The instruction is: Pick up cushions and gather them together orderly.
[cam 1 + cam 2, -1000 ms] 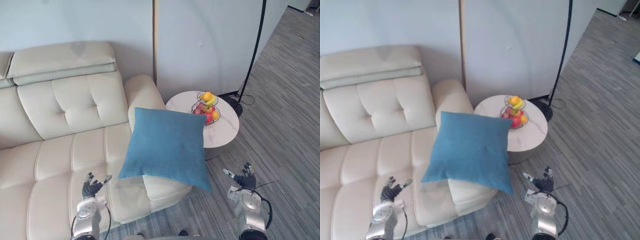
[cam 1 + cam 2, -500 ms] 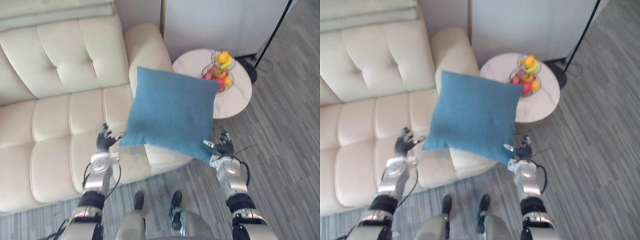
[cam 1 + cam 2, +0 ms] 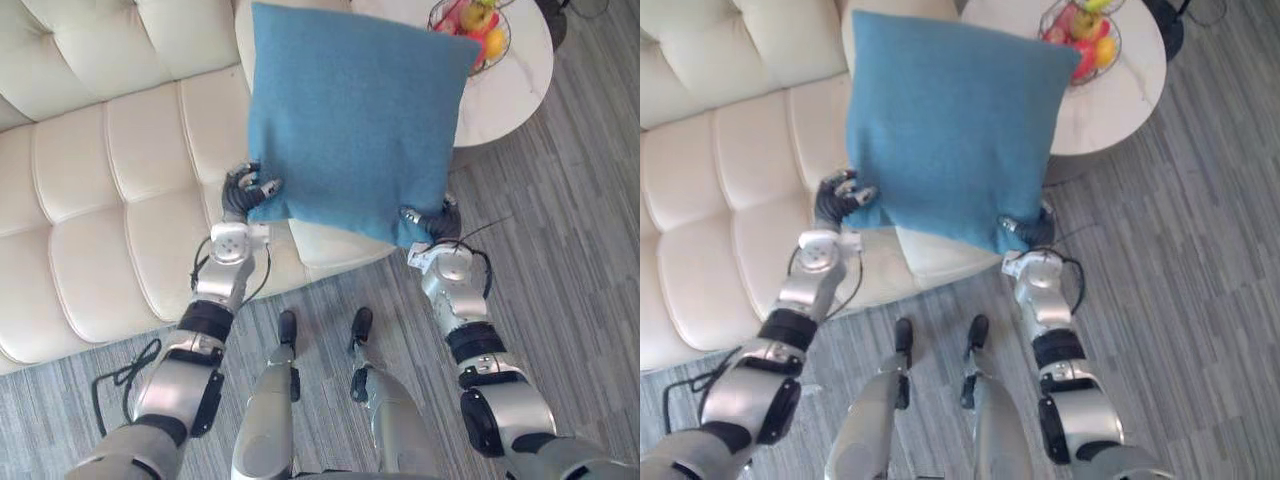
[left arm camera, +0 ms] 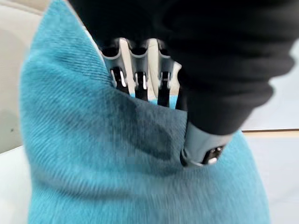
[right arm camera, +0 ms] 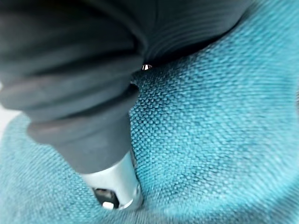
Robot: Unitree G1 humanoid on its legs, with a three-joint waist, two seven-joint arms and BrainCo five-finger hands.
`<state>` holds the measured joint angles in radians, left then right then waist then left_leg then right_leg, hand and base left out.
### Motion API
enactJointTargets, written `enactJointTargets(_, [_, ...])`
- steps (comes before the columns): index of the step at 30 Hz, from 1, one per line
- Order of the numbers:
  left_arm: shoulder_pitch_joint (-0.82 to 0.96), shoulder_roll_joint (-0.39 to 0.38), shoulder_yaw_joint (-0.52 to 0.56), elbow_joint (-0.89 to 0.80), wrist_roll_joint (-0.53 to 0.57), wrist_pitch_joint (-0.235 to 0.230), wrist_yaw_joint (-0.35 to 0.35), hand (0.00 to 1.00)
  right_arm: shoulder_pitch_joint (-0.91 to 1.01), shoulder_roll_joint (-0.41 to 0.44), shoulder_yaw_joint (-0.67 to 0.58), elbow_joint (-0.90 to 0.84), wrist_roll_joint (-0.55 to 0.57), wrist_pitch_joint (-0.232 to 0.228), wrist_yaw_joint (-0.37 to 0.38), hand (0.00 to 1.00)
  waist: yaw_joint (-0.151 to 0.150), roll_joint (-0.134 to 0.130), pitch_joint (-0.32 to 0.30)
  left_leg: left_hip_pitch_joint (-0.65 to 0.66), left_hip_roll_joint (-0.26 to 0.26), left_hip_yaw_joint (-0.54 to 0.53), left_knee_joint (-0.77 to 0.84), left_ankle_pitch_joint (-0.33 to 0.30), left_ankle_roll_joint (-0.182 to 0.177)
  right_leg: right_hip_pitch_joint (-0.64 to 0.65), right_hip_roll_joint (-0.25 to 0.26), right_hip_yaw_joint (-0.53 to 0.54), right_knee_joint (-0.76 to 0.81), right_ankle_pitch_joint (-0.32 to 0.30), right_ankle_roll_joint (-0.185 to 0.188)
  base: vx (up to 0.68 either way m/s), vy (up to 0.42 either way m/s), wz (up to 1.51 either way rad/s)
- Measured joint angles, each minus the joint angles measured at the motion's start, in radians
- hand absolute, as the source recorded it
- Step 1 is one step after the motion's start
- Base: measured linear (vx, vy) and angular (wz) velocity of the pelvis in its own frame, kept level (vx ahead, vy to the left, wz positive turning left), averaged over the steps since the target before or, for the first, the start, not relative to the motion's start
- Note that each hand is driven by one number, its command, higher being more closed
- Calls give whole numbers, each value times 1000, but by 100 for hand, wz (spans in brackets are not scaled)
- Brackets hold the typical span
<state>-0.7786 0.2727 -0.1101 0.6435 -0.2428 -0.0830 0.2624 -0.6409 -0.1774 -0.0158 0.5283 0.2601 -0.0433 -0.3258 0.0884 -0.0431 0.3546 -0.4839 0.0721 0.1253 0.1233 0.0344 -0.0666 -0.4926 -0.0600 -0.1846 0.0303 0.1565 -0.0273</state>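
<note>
Fingers [image 4: 138,70] of left hand [image 3: 243,192] dig into one cushion [image 3: 355,110] corner; right hand [image 3: 437,222] thumb clamps the other. Cushion spans between them, over sofa [image 3: 100,180]. Looks like the pick-up step. Next: carry it level to a gathering spot.

Both eye views look steeply down from the head, set side by side, and share the cushion [image 3: 355,120], sofa [image 3: 100,190], round table [image 3: 505,90] and floor [image 3: 560,260]. Each wrist view looks along its own hand from very close, left hand [image 4: 136,60] and right hand [image 5: 110,179], facing the cushion's cloth.
</note>
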Motion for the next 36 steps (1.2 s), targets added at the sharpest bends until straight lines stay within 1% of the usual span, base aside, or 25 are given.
enactJointTargets(1, [-7,7,-1,-1,-11,0,0,100,-1,-1,17,-9,18,-7,0,100,0,0,0,0,1,1,1,1,-1,0,1,1,-2,7,7,12,-7,-3])
enactJointTargets(4, [-8,10,-8,-19,-33,-2,9,100,3,0,31,-23,27,-8,1,100,0,0,0,1,1,2,2,1,-1,0,1,2,-2,10,3,6,-3,-1])
enactJointTargets(5, [-5,9,-12,-42,-53,-10,16,100,23,3,33,-68,47,-10,3,100,0,0,0,3,1,1,1,3,-1,3,2,2,-3,14,-2,0,0,0])
enactJointTargets(8, [22,1,-15,-96,-57,-20,21,100,66,12,43,-129,56,-16,3,100,0,1,0,21,1,1,-4,3,-1,22,2,2,-8,16,-6,26,-4,0])
enactJointTargets(11, [117,-22,-17,-197,-57,-34,34,100,170,33,69,-206,56,-23,5,100,0,1,0,87,1,-1,-32,4,-5,85,6,-1,-25,11,-5,72,-1,3])
enactJointTargets(12, [175,-39,-20,-250,-56,-40,41,100,228,51,70,-249,56,-27,5,100,1,3,-1,117,-1,-6,-53,3,-3,113,6,-6,-33,1,-1,51,1,7])
enactJointTargets(14, [225,-61,-21,-287,-56,-41,42,100,285,64,71,-289,55,-28,8,100,1,5,-2,143,-3,-16,-72,6,-7,138,7,-14,-37,-5,-4,68,4,16])
enactJointTargets(18, [382,-114,-48,-398,-56,-41,42,100,453,85,76,-393,39,-31,36,100,-4,11,-10,244,-5,-57,-134,21,-16,231,11,-55,-49,-33,-4,87,14,27])
enactJointTargets(20, [464,-132,-53,-439,-56,-42,38,100,527,93,80,-433,11,-34,54,100,-8,17,-55,265,-7,-78,-166,33,-19,252,13,-70,-62,-41,-1,140,27,28])
enactJointTargets(21, [527,-143,-59,-467,-56,-42,33,100,581,96,84,-461,-13,-36,73,100,-12,29,-89,289,-7,-91,-193,45,-14,276,15,-83,-68,-48,5,150,24,23])
enactJointTargets(23, [572,-145,-61,-482,-59,-42,22,100,617,96,94,-481,-30,-37,85,100,-15,39,-97,318,-11,-105,-203,50,-9,313,14,-95,-69,-58,9,125,22,26])
enactJointTargets(25, [672,-169,-63,-532,-78,-42,9,100,698,99,101,-535,-62,-38,99,100,-29,61,-148,352,-13,-136,-226,53,-6,351,11,-134,-59,-91,17,125,20,49])
enactJointTargets(26, [695,-174,-63,-548,-82,-42,4,100,713,99,101,-546,-68,-39,106,100,-29,65,-154,364,-14,-142,-226,53,-6,359,9,-139,-48,-102,20,148,11,44])
enactJointTargets(27, [744,-181,-63,-578,-86,-42,-7,100,735,100,102,-558,-78,-42,122,100,-29,68,-172,382,-15,-149,-225,52,-6,364,3,-145,-16,-127,23,102,8,25])
enactJointTargets(28, [762,-181,-62,-591,-88,-42,-12,100,738,100,102,-559,-90,-43,128,100,-28,69,-173,391,-16,-154,-225,52,-6,373,1,-147,-1,-141,22,107,10,28])
enactJointTargets(30, [826,-181,-60,-634,-93,-42,-27,100,754,101,109,-559,-112,-44,142,100,-23,70,-196,421,-16,-167,-225,47,-9,388,-7,-162,46,-178,26,84,3,26])
enactJointTargets(32, [883,-183,-53,-665,-93,-45,-34,100,773,111,116,-562,-132,-45,164,100,-21,73,-211,440,-14,-168,-226,33,-10,409,-6,-164,63,-199,24,19,0,11])
enactJointTargets(36, [963,-192,-50,-672,-93,-58,-65,100,833,118,134,-568,-141,-48,179,100,-23,82,-275,456,-5,-168,-226,18,-10,424,3,-164,71,-219,29,40,-19,2])
